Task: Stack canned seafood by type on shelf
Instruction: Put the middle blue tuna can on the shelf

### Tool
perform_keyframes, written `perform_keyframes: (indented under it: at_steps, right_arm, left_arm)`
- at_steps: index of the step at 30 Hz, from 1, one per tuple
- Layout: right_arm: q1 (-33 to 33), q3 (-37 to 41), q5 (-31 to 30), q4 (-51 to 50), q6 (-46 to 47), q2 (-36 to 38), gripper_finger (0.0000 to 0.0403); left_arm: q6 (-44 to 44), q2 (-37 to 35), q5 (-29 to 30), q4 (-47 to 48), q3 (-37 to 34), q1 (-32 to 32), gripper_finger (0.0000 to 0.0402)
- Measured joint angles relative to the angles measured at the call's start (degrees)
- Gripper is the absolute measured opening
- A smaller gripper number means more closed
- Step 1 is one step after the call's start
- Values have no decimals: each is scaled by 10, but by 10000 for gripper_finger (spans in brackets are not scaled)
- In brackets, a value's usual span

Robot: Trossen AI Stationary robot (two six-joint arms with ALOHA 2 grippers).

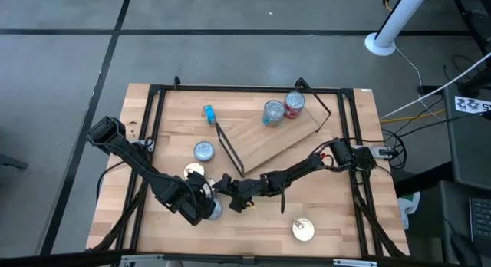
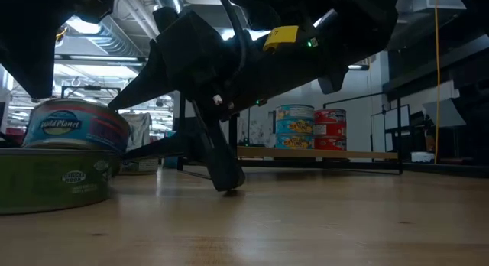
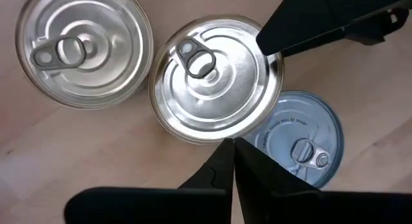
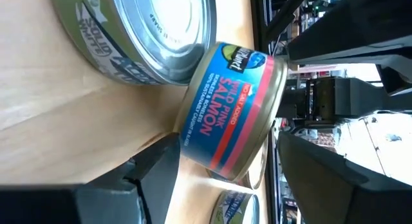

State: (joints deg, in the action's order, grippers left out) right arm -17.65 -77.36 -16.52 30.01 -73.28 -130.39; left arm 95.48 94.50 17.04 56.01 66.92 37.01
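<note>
Salmon tin [image 4: 228, 111] upright, lid up; right gripper [image 4: 219, 166] wide astride; left gripper [image 3: 233, 161] closed.

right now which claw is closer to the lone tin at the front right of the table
Right. The right claw sits left of the lone tin; the left claw is farther left, by the tin cluster.

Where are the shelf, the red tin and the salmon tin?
shelf [image 1: 276, 138]: high view, bare wood of the board.
red tin [image 1: 294, 104]: high view, its lid.
salmon tin [image 4: 228, 108]: right wrist view, its blue label.
</note>
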Motion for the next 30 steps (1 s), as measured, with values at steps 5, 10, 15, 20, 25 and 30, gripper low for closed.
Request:
perform_keyframes:
  at_steps: [5, 10, 15, 20, 25, 30]
  right_arm:
    - [1, 0, 7, 0, 16, 0, 262]
    - [1, 0, 7, 0, 21, 0, 262]
    - [1, 0, 7, -1, 23, 0, 262]
    - [1, 0, 7, -3, 23, 0, 262]
    - [0, 0, 9, -10, 26, 0, 262]
    - [0, 0, 23, -20, 66, 0, 262]
  left_arm:
    - [0, 5, 1, 0, 0, 0, 2]
    - [0, 5, 1, 0, 0, 0, 9]
    - [-1, 5, 1, 0, 0, 0, 13]
    - [-1, 5, 1, 0, 0, 0, 6]
    - [-1, 6, 1, -1, 0, 0, 2]
    - [-1, 6, 1, -1, 0, 0, 5]
